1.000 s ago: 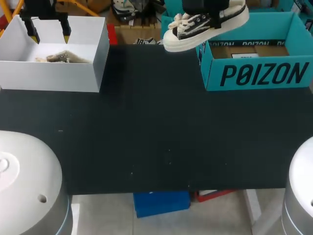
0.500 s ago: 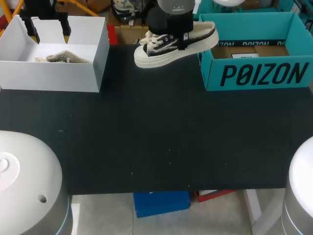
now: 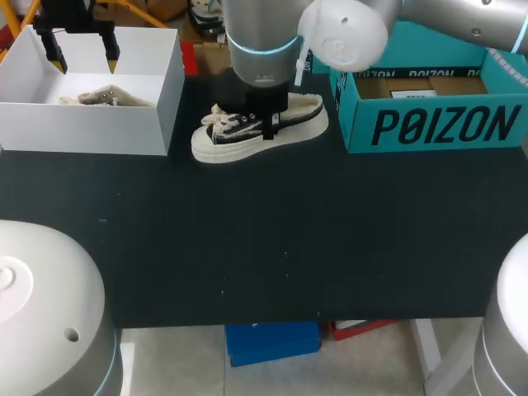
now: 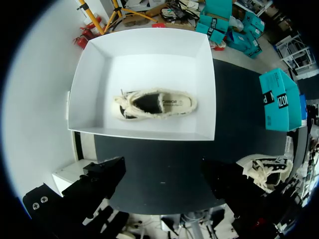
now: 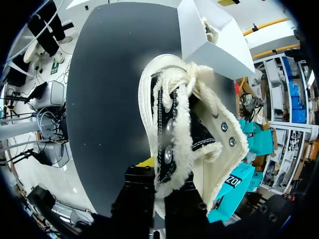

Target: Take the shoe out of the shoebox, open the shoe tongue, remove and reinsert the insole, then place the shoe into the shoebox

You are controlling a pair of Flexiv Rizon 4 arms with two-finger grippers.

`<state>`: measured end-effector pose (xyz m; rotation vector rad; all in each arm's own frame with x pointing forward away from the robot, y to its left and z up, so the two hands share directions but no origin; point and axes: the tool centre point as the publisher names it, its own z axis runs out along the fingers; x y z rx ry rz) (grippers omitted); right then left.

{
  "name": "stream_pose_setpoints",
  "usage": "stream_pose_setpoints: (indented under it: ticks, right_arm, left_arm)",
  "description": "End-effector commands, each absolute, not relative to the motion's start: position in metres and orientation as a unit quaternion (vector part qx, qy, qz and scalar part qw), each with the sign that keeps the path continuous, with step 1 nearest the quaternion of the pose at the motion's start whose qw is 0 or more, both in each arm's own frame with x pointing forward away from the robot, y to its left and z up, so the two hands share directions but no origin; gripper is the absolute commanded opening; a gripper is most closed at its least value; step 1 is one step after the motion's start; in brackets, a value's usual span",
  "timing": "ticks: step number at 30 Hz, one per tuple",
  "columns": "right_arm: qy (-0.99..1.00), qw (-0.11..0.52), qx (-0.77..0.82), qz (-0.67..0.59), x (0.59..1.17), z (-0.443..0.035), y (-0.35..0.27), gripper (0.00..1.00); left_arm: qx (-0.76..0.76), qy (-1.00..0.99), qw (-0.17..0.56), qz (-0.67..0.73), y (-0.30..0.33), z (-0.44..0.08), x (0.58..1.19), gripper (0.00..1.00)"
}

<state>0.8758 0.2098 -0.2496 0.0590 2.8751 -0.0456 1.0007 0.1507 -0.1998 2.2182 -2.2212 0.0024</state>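
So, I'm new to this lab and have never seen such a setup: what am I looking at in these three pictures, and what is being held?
It is a robot with two arms at a black table. The wide picture looks down from above and behind it; the two round ones come from cameras on each wrist. The right tool is shut on a shoe, well above the table between a white box and a teal box. The right wrist picture shows that shoe close up. The left tool hangs open above the white box, and its wrist picture looks down on a second shoe lying inside.
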Motion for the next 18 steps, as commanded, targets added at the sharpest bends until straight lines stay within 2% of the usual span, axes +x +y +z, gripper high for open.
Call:
stream_pose_setpoints:
  ticks: [1,18]
  right_arm:
    - [0.992,0.128,0.012,-0.007,0.873,-0.276,0.225,0.0]
    - [0.995,0.101,-0.011,0.008,0.875,-0.341,0.235,0.0]
  left_arm:
    - [0.707,-0.707,0.001,0.0,0.15,-0.2,1.001,1.0]
    - [0.707,-0.707,0.001,0.0,0.15,-0.2,1.001,1.0]
